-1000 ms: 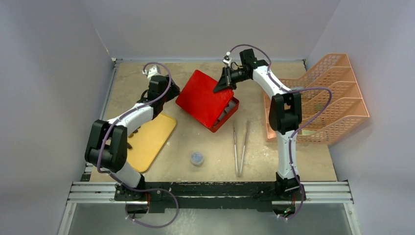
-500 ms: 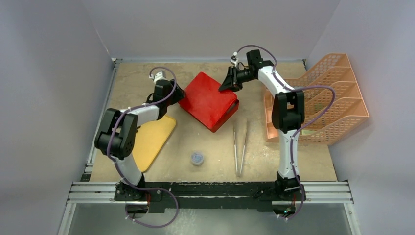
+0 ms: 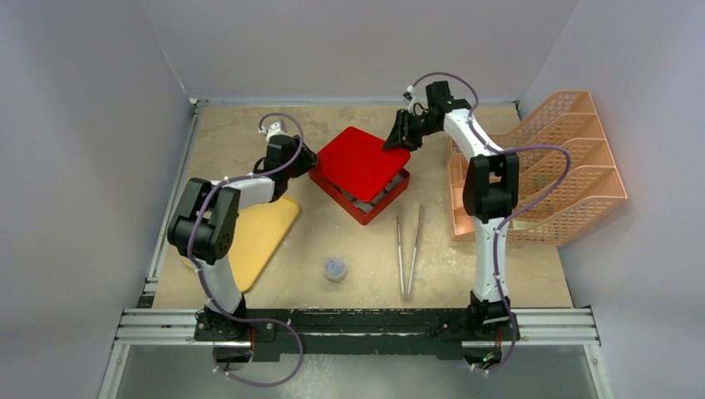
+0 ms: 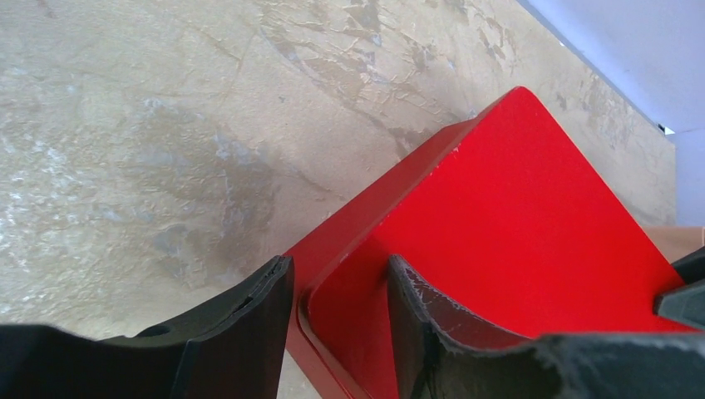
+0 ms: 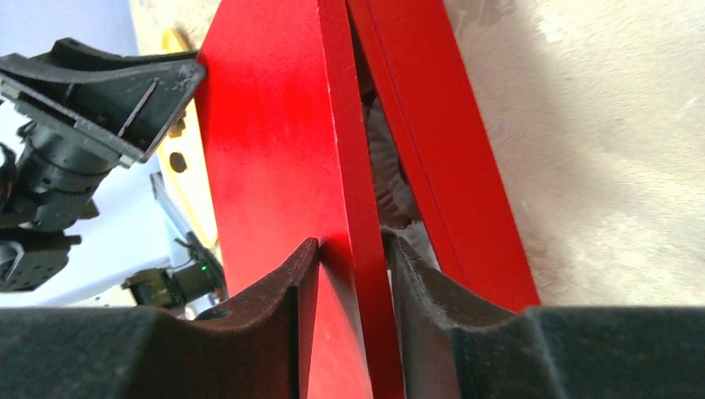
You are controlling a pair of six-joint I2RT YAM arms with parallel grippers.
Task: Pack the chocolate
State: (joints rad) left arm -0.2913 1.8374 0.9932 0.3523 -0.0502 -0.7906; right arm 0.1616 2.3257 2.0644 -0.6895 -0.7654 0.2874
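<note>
Two robot arms worked a red box [image 3: 366, 212] at the far ctr of the tabletop [image 3: 465, 266], its red lid [image 3: 359, 162] sitting skewed and tilted over the base, w/ a gap open along the near-right side. The right tool [image 3: 397, 140] was at the lid's far-right corner. The right wrist view showed its jaws part open astride the lid's rim, one finger [image 5: 274, 287] on the lid's top face and the other on the underside. The left tool [image 3: 306, 158] was at the lid's left corner, jaws part open astride the rim. Whether they pinched it couldn't be told. White paper liners [image 5: 389, 170] showed through the gap btwn lid and base. The chocolate itself was out of sight in every view. Elsewhere, a yellow board [image 3: 253, 237] lay by the left edge, a small round cap [image 3: 334, 268] and tweezers [image 3: 407, 249] toward the near edge, and an orange rack [image 3: 557, 166] along the right edge.
</note>
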